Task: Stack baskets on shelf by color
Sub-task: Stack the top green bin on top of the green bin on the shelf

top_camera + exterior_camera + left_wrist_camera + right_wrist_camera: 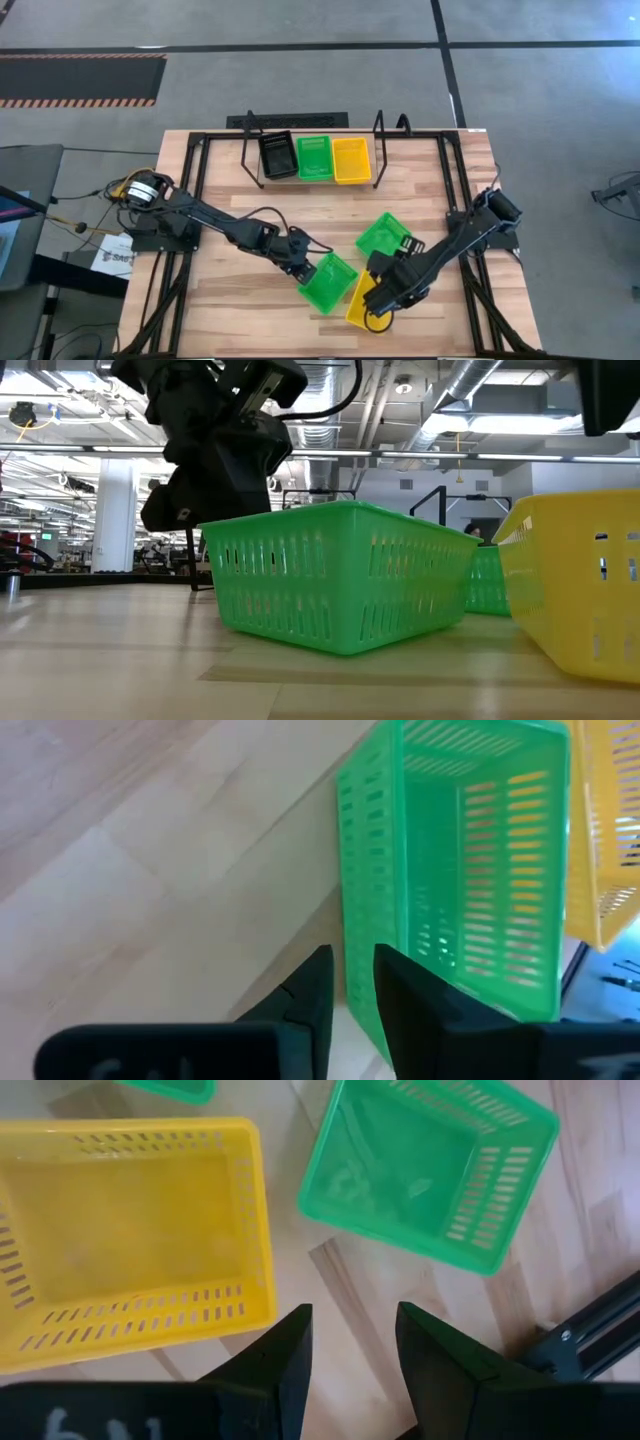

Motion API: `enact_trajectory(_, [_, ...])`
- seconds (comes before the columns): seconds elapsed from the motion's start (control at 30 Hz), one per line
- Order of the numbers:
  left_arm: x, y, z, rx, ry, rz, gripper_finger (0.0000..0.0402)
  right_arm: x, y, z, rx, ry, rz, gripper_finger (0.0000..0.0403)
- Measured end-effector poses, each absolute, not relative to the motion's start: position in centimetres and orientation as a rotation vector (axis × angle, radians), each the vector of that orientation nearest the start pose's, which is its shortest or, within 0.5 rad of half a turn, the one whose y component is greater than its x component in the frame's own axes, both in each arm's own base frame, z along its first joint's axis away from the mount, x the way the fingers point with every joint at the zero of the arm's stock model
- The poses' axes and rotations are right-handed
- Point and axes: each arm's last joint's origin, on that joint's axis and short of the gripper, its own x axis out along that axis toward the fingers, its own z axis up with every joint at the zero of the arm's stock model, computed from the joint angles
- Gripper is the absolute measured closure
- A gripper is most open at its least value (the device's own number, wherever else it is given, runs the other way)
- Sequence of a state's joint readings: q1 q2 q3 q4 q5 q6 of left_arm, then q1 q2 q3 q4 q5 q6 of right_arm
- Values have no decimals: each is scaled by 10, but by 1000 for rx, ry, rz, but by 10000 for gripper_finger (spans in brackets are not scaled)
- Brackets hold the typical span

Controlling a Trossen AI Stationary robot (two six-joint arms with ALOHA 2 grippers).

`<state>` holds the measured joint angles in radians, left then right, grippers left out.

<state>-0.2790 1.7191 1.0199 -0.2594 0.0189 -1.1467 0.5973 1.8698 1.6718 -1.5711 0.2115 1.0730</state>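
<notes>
On the shelf (379, 135) at the table's far side, a black basket (278, 155), a green one (314, 158) and a yellow one (350, 160) stand side by side. Near the front middle a green basket (330, 283) rests on its bottom, and my left gripper (352, 985) is part open beside its wall. A yellow basket (360, 303) lies right beside it. Over the table next to the yellow basket, my right gripper (355, 1350) hangs open with nothing between its fingers. A second loose green basket (384, 235) sits behind it. My left gripper is next to the green basket's wall (358, 955) on the side toward the table's left edge. Nothing is pinched between its fingers. The fingers slant down from the left. The basket's bottom stays on the table (335, 645).
Black frame rails (462, 235) run along the table's right and left sides. Bare wood lies at the table's front left and between the shelf and the loose baskets. The three loose baskets crowd together at the front middle.
</notes>
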Motion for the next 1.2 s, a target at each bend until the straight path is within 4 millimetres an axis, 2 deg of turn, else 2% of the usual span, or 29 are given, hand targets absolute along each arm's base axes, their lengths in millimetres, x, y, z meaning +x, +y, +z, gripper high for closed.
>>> enact_trajectory(0.5, [335,-93,179,-887,912,204,345,281,174,272,99,1515,-562,242])
enact_trajectory(0.73, [338,-82,179,-956,894,270,345,281,174,272,99,1515,-561,242])
enact_trajectory(0.93, [341,-69,179,-859,807,368,345,281,174,272,99,1515,-561,244])
enact_trajectory(1.2, [341,-70,179,-818,867,265,345,281,174,272,99,1515,-561,246])
